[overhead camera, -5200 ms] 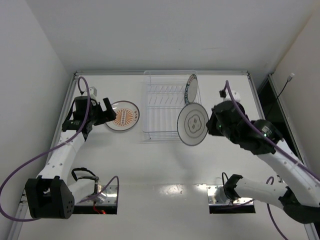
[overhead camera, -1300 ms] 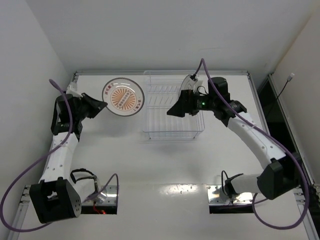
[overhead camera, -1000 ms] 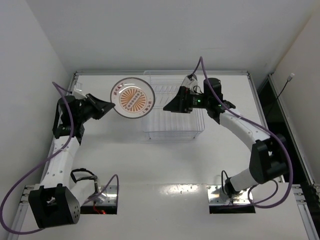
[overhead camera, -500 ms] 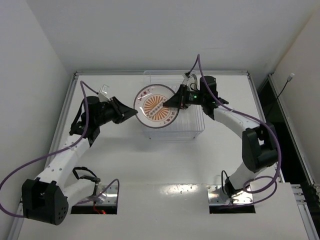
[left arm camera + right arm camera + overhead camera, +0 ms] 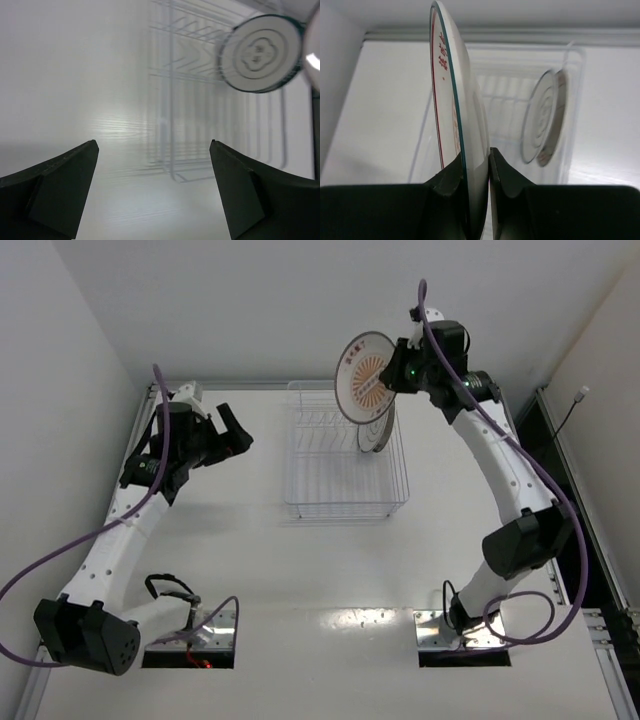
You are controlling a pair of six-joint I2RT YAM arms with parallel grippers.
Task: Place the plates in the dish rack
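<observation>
My left gripper (image 5: 232,432) hangs over the table (image 5: 250,560) left of the dish rack, its fingers spread wide with nothing between them. The dish rack (image 5: 345,509) is clear plastic with a row of slot dividers. In its far right part the grey-ring plate (image 5: 260,52) stands on edge, with a second plate (image 5: 560,116) just beside it whose pattern I cannot make out. Above the rack's far right corner I hold the orange sunburst plate (image 5: 363,377) in the air. It is round and white, with red lettering on the rim. It stands on edge, its face turned left and towards the near side. My right gripper (image 5: 405,371) pinches its right rim, one finger on each face, and the disc runs straight out from my fingers.
</observation>
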